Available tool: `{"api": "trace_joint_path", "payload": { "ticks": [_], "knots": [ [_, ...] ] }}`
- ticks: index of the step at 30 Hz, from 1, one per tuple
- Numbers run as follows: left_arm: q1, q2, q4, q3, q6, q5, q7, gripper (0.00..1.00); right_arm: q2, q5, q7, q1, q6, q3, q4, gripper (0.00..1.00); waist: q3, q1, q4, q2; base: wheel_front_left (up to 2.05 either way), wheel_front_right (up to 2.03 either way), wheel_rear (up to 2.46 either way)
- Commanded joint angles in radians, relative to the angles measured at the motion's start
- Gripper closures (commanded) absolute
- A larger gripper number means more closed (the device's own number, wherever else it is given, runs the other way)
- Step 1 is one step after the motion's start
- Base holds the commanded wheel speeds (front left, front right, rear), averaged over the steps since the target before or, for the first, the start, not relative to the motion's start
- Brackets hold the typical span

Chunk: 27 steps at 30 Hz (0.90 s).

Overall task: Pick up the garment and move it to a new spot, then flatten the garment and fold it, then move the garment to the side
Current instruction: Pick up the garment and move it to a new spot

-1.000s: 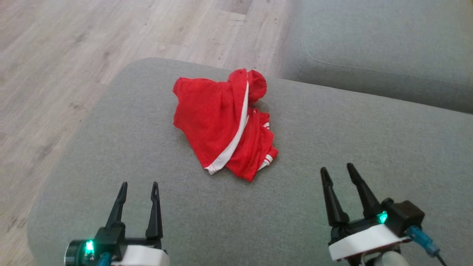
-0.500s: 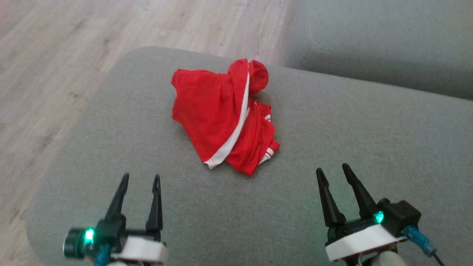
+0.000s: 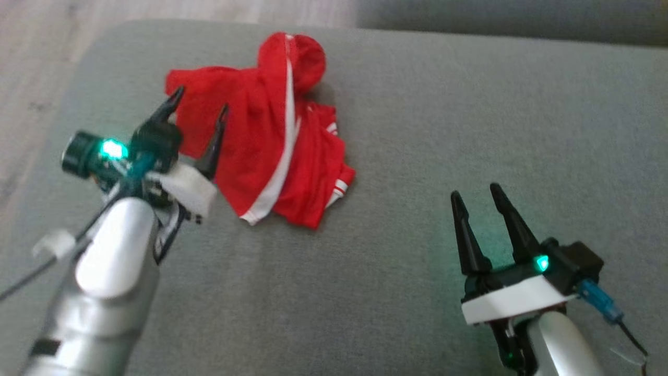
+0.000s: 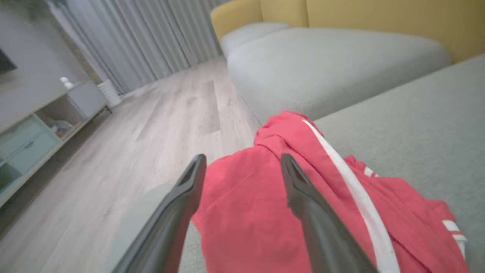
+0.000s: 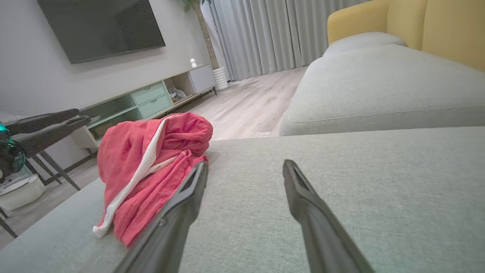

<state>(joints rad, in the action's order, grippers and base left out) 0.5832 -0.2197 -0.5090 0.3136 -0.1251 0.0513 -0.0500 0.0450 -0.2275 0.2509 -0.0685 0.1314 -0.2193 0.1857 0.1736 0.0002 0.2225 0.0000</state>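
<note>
A red garment [image 3: 261,156] is seen lying on the grey sofa seat [image 3: 443,115]. It is crumpled up and not spread flat. In the head view its long side is laid from far to near. A white stripe [image 3: 284,130] is run along it the same way. The far end is bunched into a round lump [image 3: 300,57], and that end is pointed away from the robot. The near end has a white edge and is pointed toward the robot and a little to its left. A small folded part with short white bands [image 3: 339,188] is stuck out on the robot's right side.

The left end effector [image 3: 202,99] is held out at the left part of the garment. Its two dark fingers are spread apart and nothing is gripped (whether the tips are touching the cloth cannot be told). In the left wrist view the red cloth [image 4: 257,212] is seen between and past the two fingers.

The right end effector [image 3: 475,190] is kept well apart from the garment, on the robot's right, over bare seat. Its fingers are spread wide too, and nothing is held. In the right wrist view the garment is seen as a heap to the left of the fingers.

A pale wood floor [image 3: 31,62] is seen past the seat's edge.
</note>
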Motion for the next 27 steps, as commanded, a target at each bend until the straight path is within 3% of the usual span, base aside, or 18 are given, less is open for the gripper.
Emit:
{"api": "trace_joint_path", "payload": {
  "ticks": [1,7,12,16,18,22,27],
  "knots": [
    [0.061,-0.05,0.003,-0.006,-0.004,0.023,0.027,0.0,0.005,0.004,0.011,-0.045,-0.001,-0.027,-0.037,0.0,0.051,-0.0002,-0.049,0.0,0.0,0.0,0.0],
    [0.227,-0.166,-0.091,0.214,-0.005,0.233,0.152,0.0,0.005,0.002,0.011,-0.083,-0.001,-0.043,-0.038,0.0,0.106,-0.0002,-0.104,0.0,0.0,0.0,0.0],
    [0.288,-0.232,-0.131,0.304,-0.005,0.351,0.192,0.0,0.005,-0.004,0.011,-0.1,-0.001,-0.049,-0.038,0.0,0.13,-0.0002,-0.135,0.0,0.0,0.0,0.0],
    [0.31,-0.248,-0.165,0.349,-0.005,0.42,0.215,0.0,0.005,-0.009,0.011,-0.106,-0.001,-0.047,-0.039,0.0,0.14,-0.0002,-0.15,0.0,0.0,0.0,0.0],
    [0.32,-0.252,-0.175,0.364,-0.005,0.451,0.209,1.0,0.005,-0.01,0.011,-0.109,-0.001,-0.048,-0.038,0.0,0.143,-0.0002,-0.154,0.0,0.0,0.0,0.0],
    [0.337,-0.261,-0.18,0.383,-0.005,0.476,0.14,1.0,0.005,-0.013,0.011,-0.112,-0.001,-0.048,-0.034,0.0,0.133,-0.0002,-0.16,0.0,0.0,0.0,0.0],
    [0.358,-0.253,-0.164,0.364,0.004,0.463,-0.032,1.0,0.005,-0.019,0.011,-0.1,-0.001,-0.046,-0.023,0.0,0.087,-0.0002,-0.157,0.0,0.0,0.0,0.0]
  ]
}}
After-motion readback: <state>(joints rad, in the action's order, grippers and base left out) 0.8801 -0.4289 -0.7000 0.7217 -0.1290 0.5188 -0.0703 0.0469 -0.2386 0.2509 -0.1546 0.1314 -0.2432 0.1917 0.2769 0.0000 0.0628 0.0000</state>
